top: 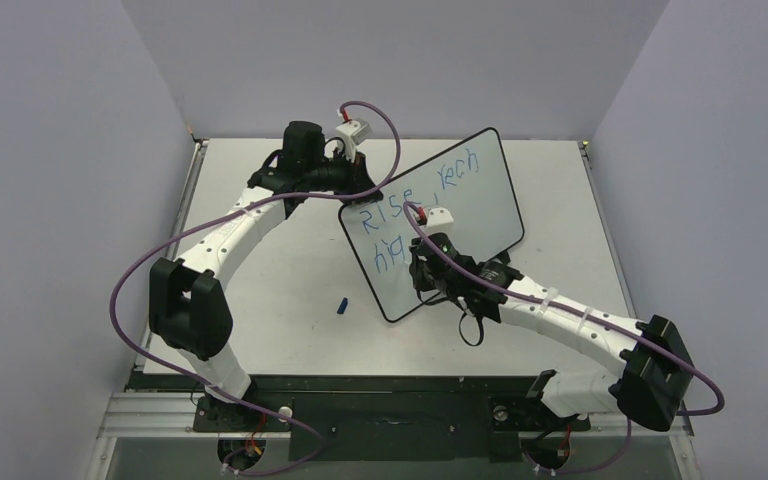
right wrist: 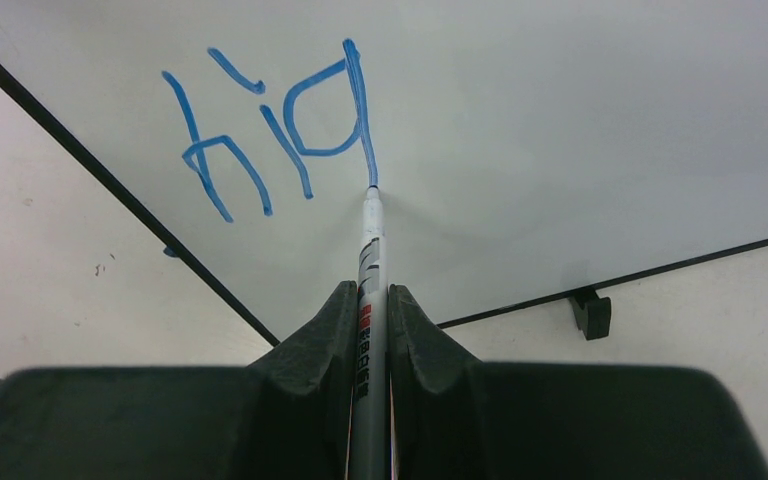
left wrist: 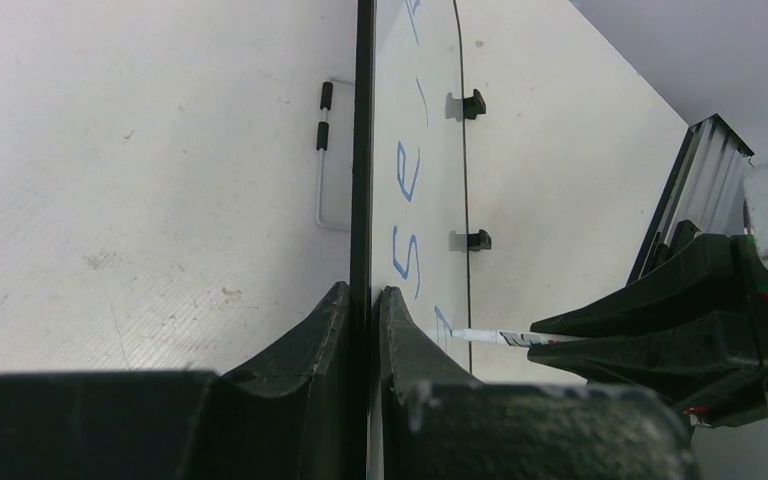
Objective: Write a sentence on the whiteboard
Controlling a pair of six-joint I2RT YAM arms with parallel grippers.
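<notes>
The whiteboard (top: 480, 215) is held tilted above the table. My left gripper (top: 348, 200) is shut on its top edge; in the left wrist view the jaws (left wrist: 365, 295) clamp the black frame (left wrist: 362, 150). The sentence (top: 380, 218) is in blue: "Rise, rech" on the top line and "hig" (right wrist: 270, 130) below. My right gripper (top: 425, 262) is shut on a silver marker (right wrist: 370, 260). The marker's tip touches the board at the foot of the "g". The marker (left wrist: 500, 337) also shows in the left wrist view.
A small blue marker cap (top: 342, 305) lies on the table left of the board's lower corner. Black feet (right wrist: 590, 312) stick out from the board's edge. A thin wire stand (left wrist: 322, 150) lies on the table behind the board. Grey walls enclose the table.
</notes>
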